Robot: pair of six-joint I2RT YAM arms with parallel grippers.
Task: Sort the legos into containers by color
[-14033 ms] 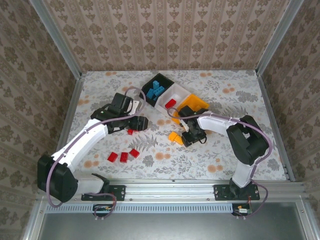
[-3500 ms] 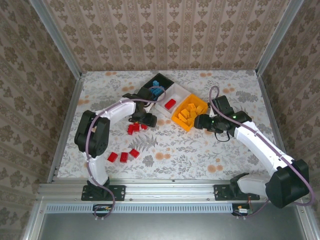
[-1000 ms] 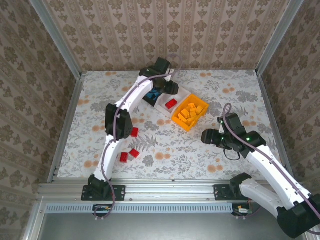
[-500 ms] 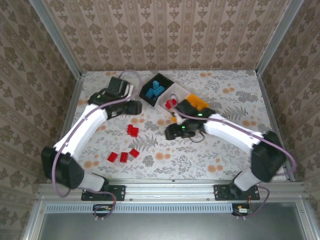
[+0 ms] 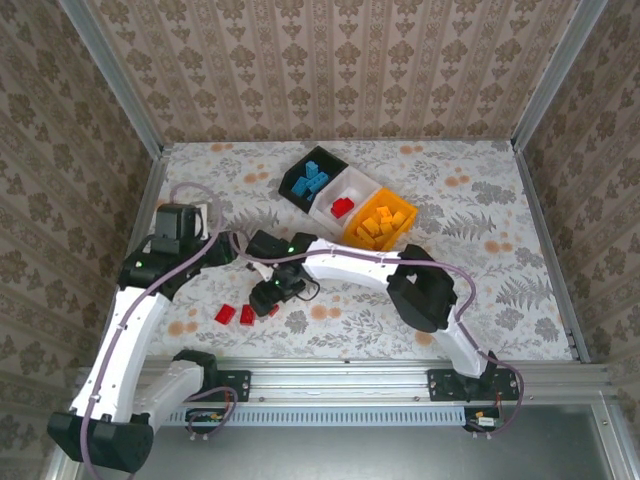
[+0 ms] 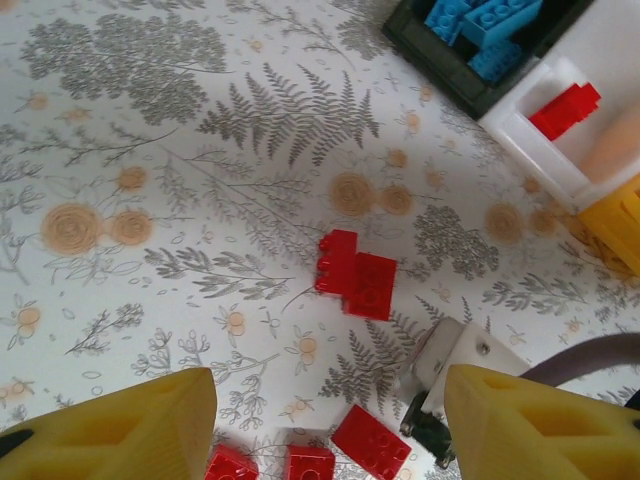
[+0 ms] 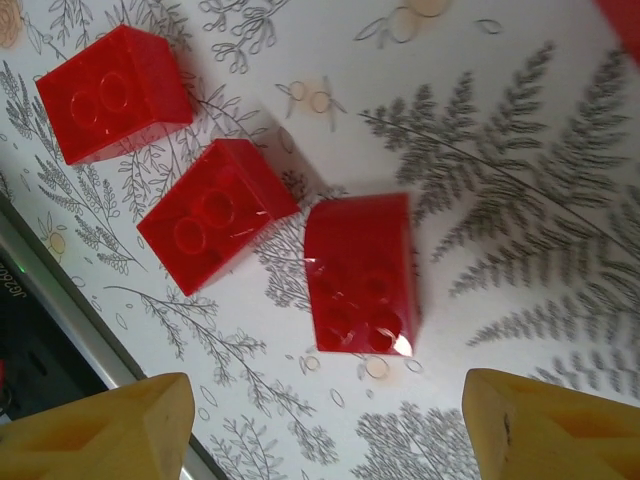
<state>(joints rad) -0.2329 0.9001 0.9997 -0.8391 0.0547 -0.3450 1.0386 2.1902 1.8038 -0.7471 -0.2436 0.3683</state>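
Bright, even light, soft short shadows, sharp overhead view, wrist views blurred at near edges

Red legos [image 7: 360, 275] loose; others lie in black, white, orange containers [image 6: 535, 152], apparently colour-matched.

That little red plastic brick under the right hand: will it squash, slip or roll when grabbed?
The small red plastic brick looks hard and flat-sided, so it probably stays stiff and won't roll. Its glossy faces show glare, so it may slip slightly in the grip.
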